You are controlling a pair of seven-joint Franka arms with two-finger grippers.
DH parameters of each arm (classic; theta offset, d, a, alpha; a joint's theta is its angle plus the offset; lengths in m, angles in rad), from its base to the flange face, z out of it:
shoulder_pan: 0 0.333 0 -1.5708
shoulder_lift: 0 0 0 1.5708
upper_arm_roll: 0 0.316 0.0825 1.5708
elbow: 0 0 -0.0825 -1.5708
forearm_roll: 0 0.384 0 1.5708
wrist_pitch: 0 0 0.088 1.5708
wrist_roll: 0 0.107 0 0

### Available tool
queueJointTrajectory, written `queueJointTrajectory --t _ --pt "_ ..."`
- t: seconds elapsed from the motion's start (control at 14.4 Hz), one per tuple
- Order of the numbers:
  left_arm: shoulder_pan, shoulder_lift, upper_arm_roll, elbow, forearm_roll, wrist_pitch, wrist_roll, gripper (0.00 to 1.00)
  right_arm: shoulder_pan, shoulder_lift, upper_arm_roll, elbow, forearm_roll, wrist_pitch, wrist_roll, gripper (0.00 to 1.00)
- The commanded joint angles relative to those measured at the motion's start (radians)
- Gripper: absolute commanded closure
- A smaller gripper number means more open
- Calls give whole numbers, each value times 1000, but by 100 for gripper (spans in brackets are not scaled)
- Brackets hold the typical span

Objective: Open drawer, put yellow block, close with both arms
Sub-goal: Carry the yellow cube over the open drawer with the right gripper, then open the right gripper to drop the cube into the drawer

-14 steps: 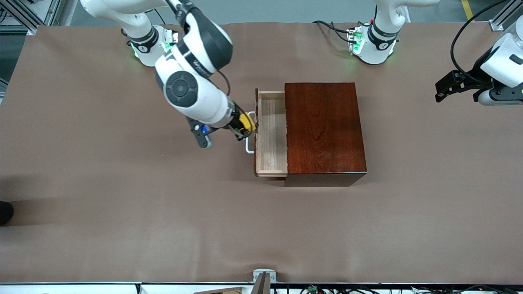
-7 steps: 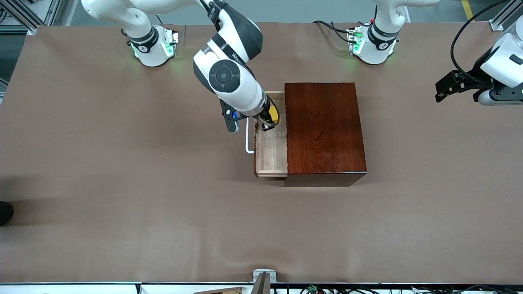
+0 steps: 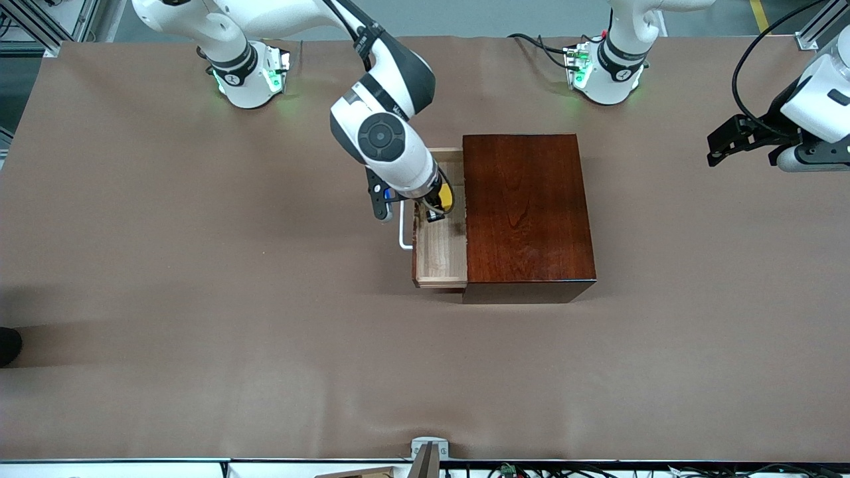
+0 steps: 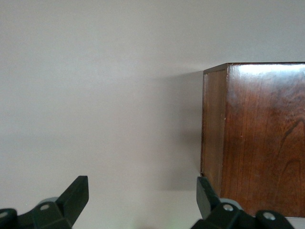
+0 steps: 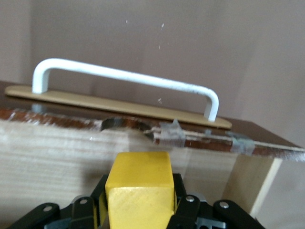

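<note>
Brown cloth covers the whole table (image 3: 199, 299), and its lower half in the front view is bare cloth. Just above the middle of that view stands the dark wooden box (image 3: 528, 212), with the drawer (image 3: 441, 249) pulled out of it toward the right arm's end of the table; the drawer's pale wood floor shows, and its white handle (image 3: 403, 232) sticks out at the centre of the frame. Over the open drawer, at its end farther from the front camera, hangs the right gripper (image 3: 438, 206), its jaws closed on the yellow block (image 3: 447, 196). In the right wrist view the block (image 5: 139, 191) fills the lower middle of the frame, pinched between the black fingers (image 5: 183, 210), with the drawer's front board and the handle (image 5: 128, 81) above it (grey tape patches sit on the board's edge). At the upper right edge of the front view the left gripper (image 3: 730, 141) waits in the air over the table's left-arm end, well apart from the box. Its wrist view shows the two fingers (image 4: 76, 195) spread wide with nothing between them, and a corner of the box (image 4: 257, 138) at the right of the frame. Both bases glow green along the top edge.
</note>
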Motion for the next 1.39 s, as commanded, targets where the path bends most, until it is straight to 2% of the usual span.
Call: queueJointTrajectory --t 0.0,0.21,0.49,0.56,0.63,0.7,0.97,1.18,1.32 --pt "13 4 -6 14 -16 -16 13 0 22 -11 -13 -26 -29 12 37 100" --pt "13 4 -6 14 -16 -16 13 0 37 6 -13 -63 -37 83 50 100" --pt "13 3 -5 13 -16 -19 13 0 53 24 -14 -64 -40 110 81 100" --pt "13 3 -5 14 -16 -19 11 0 43 23 -13 -58 -49 101 83 85" --pt "11 4 -5 16 -16 -19 11 0 39 20 -13 -52 -51 97 87 6" --pt "11 3 -6 14 -16 -19 10 0 34 18 -14 -38 -52 69 86 0" --pt "4 4 -11 19 -18 -17 -1 0 -35 20 -11 107 -65 -174 66 0" --pt "-6 6 -40 57 -21 -19 -1 0 -75 12 -10 225 -64 -259 67 0" --pt "-13 11 -101 66 -36 -19 -10 0 -95 12 -13 264 -69 -262 67 0"
